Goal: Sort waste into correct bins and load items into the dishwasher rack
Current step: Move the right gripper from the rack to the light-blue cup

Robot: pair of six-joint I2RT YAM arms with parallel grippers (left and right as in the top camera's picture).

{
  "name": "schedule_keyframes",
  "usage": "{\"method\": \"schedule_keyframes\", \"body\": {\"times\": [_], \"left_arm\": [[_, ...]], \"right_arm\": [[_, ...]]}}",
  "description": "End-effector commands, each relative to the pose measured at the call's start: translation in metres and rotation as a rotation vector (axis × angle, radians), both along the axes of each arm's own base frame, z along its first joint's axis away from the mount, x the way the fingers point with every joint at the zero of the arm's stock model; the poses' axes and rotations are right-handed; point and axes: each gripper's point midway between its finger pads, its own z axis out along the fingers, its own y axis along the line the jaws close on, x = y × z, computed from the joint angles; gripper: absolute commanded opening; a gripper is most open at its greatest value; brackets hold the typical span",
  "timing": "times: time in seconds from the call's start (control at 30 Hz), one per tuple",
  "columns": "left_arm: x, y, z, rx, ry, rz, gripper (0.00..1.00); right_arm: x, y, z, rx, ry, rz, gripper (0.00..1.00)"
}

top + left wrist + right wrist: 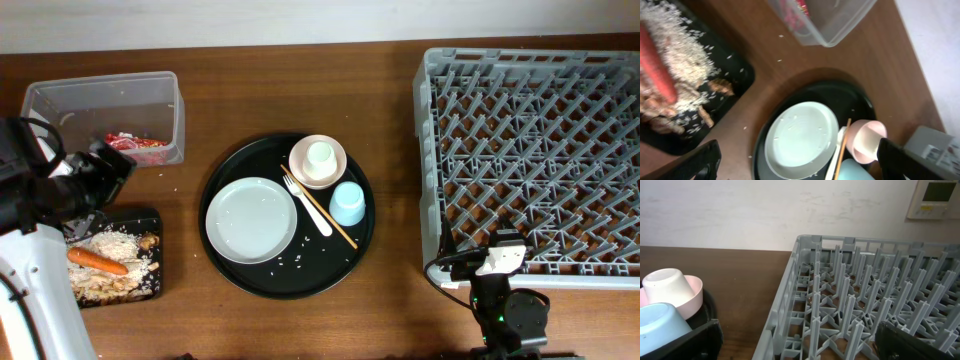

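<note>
Orange carrot (97,260) on rice (115,243) in the shallow black tray (142,216), red wrapper (135,142) in the clear tub (95,100), crisp overhead, blurred at left wrist; left gripper (800,167) and right gripper (797,342) spread, empty.

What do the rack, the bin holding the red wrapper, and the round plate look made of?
Rack: grey moulded plastic, matte, with uniform lattice pegs. Bin: clear plastic with see-through walls. Plate: pale grey, smooth, faintly glossy; ceramic or melamine, cannot tell.
</note>
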Motion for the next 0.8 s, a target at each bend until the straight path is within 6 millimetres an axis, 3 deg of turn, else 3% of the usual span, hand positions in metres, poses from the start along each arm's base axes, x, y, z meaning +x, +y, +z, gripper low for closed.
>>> {"method": "schedule_keyframes", "body": {"times": [0.0,0.07,0.17,0.3,0.4,0.43,0.47,0.57,0.77], "left_arm": [[-0.01,0.023,-0.002,0.075,0.044,0.115,0.99],[-0.009,0.035,0.0,0.048,0.023,0.225,0.99],[-0.014,0.049,0.002,-0.004,0.002,0.287,0.99],[-0.027,0.06,-0.003,0.038,0.05,0.334,0.99],[-0.032,0.056,-0.006,0.026,0.076,0.332,0.99],[-0.033,0.056,-0.006,0.025,0.08,0.332,0.99],[-0.033,0.056,-0.006,0.025,0.08,0.332,0.99],[-0.033,0.056,-0.006,0.025,0.08,0.332,0.99],[-0.033,0.056,-0.006,0.025,0.08,0.332,0.99]], "right_arm": [[0.0,-0.002,-0.003,-0.007,0.006,-0.005,0.99],[0.0,0.001,0.001,0.0,-0.01,0.01,0.99],[-0.008,0.046,0.015,0.21,-0.031,0.269,0.99],[-0.038,0.101,0.031,0.598,0.088,0.619,0.99],[-0.042,0.105,0.042,0.756,0.12,0.649,0.99],[-0.046,0.107,0.053,0.774,0.092,0.689,0.99],[-0.056,0.113,0.071,0.753,0.032,0.765,0.98],[-0.067,0.115,0.099,0.723,-0.04,0.824,0.99],[-0.058,0.101,0.128,0.582,-0.049,0.671,0.98]]}}
